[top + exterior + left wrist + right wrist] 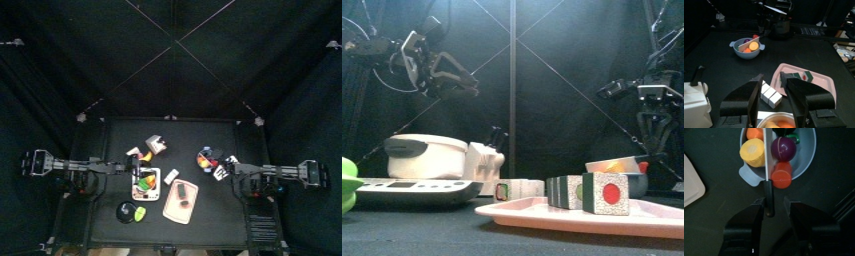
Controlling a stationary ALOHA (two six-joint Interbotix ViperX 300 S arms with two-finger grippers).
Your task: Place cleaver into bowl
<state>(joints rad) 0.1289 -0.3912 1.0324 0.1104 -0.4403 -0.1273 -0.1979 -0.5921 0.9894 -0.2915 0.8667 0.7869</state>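
Note:
The small round bowl [803,164] holds yellow, purple, orange and red toy foods. The cleaver [769,198] lies on it, its thin pale blade across the food and its black handle sticking out over the rim. My right gripper [773,204] hovers at that handle with its jaws open on either side, not gripping. In the top view the bowl [207,160] sits right of centre, close to the right gripper [225,165]. My left gripper [771,80] is open and empty, raised above the table's left half [144,152], and sees the bowl [749,48] from afar.
A pink board [181,200] with several toy blocks [607,192] lies at the front centre. Left of it stand a white toy stove with a pot on it and a white knife block. A green object [127,211] sits at the front left.

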